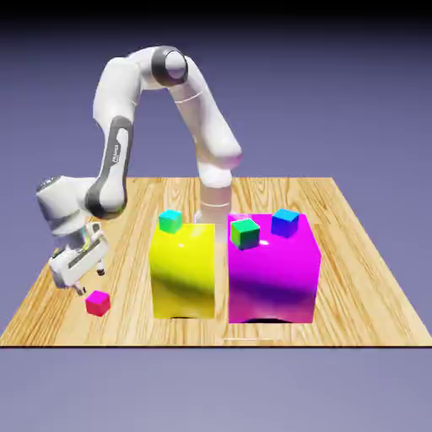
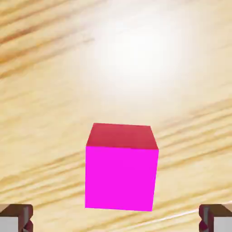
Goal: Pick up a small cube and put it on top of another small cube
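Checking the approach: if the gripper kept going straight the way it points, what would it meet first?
Probably the tiny magenta-pink cube, lying ahead between the open gripper's fingertips on the wooden table; depth is unclear.

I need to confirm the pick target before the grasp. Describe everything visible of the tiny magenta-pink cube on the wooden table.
The tiny magenta-pink cube is a plain, smooth, solid-coloured block, one side face a redder shade in the hand view. It sits flat and upright on the wooden table, alone near the exterior view's left front, apart from the large yellow block. Nothing touches it but the table. The open hand hangs just above it, fingertips either side in the hand view, not in contact.
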Action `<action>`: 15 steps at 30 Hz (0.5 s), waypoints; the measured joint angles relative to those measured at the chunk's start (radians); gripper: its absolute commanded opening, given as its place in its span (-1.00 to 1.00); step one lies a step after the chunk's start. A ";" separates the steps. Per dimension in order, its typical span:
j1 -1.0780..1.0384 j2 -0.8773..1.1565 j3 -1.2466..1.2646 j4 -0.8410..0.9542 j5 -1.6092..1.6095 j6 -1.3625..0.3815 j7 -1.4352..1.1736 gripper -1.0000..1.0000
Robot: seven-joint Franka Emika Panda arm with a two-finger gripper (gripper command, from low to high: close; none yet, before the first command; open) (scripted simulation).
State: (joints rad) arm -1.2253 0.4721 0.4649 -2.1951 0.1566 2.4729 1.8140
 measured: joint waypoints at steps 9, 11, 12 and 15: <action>0.326 0.051 -0.306 0.025 0.252 -0.023 -0.168 0.00; 0.398 0.062 -0.374 0.030 0.308 -0.028 -0.205 0.00; 0.435 0.068 -0.408 0.033 0.336 -0.031 -0.224 0.00; 0.543 0.085 -0.510 0.041 0.421 -0.039 -0.280 0.00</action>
State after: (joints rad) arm -0.6820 0.5573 -0.0451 -2.1539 0.5771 2.4341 1.5342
